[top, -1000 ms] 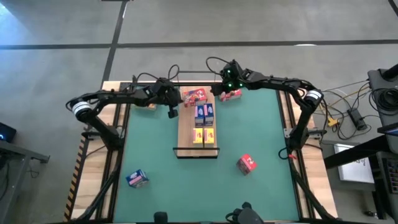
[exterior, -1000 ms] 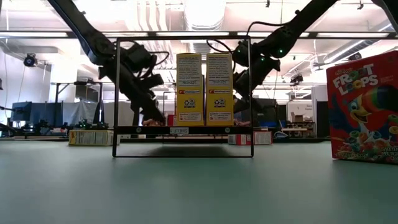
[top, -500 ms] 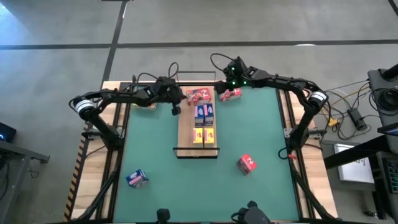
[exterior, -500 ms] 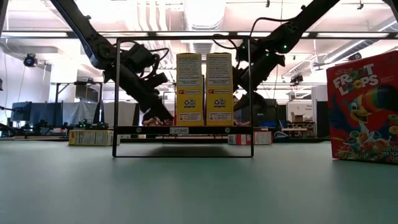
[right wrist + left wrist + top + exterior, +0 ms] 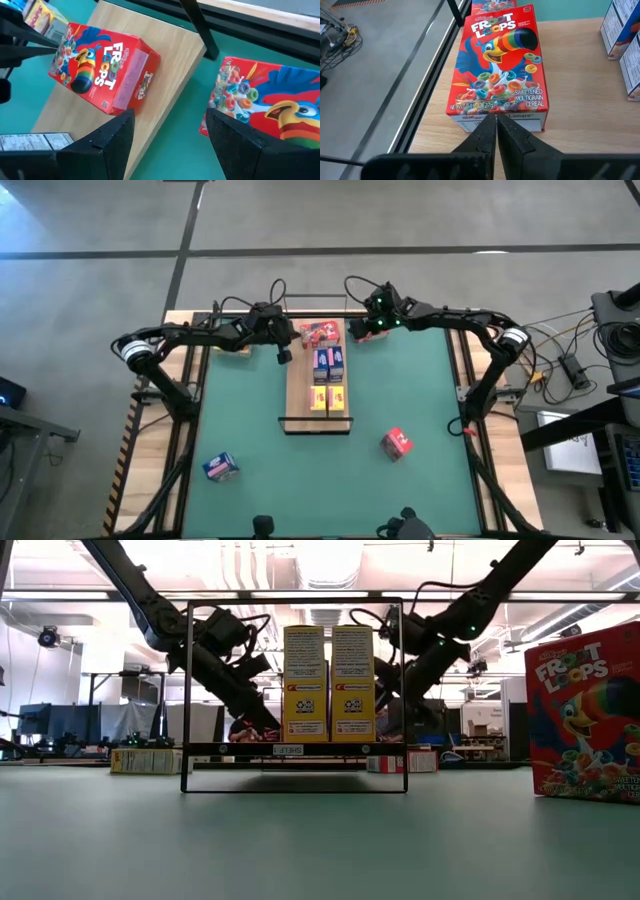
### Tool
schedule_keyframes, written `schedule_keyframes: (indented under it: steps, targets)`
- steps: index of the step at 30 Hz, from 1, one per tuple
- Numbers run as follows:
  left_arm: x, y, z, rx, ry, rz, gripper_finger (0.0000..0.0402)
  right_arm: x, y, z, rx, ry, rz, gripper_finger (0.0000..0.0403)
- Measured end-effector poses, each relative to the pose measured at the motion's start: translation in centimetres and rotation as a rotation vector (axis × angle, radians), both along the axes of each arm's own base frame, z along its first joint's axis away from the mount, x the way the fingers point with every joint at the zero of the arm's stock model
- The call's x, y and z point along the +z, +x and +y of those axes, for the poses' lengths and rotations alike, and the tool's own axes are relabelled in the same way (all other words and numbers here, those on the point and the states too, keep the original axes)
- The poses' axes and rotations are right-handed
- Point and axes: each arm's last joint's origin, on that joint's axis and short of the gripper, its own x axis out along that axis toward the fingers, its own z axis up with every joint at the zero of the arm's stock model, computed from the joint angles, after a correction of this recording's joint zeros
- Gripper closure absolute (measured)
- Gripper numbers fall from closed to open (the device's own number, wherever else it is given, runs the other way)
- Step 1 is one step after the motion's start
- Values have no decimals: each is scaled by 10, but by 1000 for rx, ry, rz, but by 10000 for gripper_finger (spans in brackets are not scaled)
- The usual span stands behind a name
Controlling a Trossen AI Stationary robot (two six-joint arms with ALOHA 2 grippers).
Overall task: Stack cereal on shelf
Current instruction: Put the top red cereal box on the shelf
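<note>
my left gripper (image 5: 492, 131) is pinched fully shut, holding nothing, its tips pressed against the end of a red cereal box (image 5: 499, 70) that lies flat at the far end of the shelf (image 5: 300, 385). my right gripper (image 5: 167, 135) stands half open and empty, hovering over the shelf's far right corner, between that flat box and a second red box (image 5: 270, 107) lying on the green mat (image 5: 410, 400) just beside the board. i grip neither one.

on the light-wood board, two blue boxes (image 5: 328, 362) stand upright in the middle, and two yellow boxes (image 5: 327, 398) stand side by side nearer the front wire frame (image 5: 295, 695).

three more boxes lie off the shelf: a red one (image 5: 397, 443) on the mat to the front right, a blue one (image 5: 220, 467) at the front left, and a yellow one (image 5: 232, 348) on the table edge beneath my left arm.
</note>
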Motion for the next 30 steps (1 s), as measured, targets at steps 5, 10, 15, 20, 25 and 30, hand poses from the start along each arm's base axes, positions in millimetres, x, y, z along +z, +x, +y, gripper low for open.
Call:
schedule_keyframes:
  steps: [5,10,15,20,25,30]
  targets:
    - [1,1,0,15,-17,-20,401,-7,-3,3,-9,-17,-65,170]
    - [1,1,0,29,-33,-35,401,-12,-3,6,11,-26,-175,170]
    - [2,1,0,43,-52,-46,401,-14,-4,7,31,-9,-204,170]
    - [-7,5,2,44,-64,-46,401,-13,-3,7,30,-13,-210,160]
    - [-15,9,5,50,-77,-39,401,-16,-2,6,21,0,-212,135]
    - [-12,14,9,49,-69,-50,401,-21,-2,3,4,-1,-209,118]
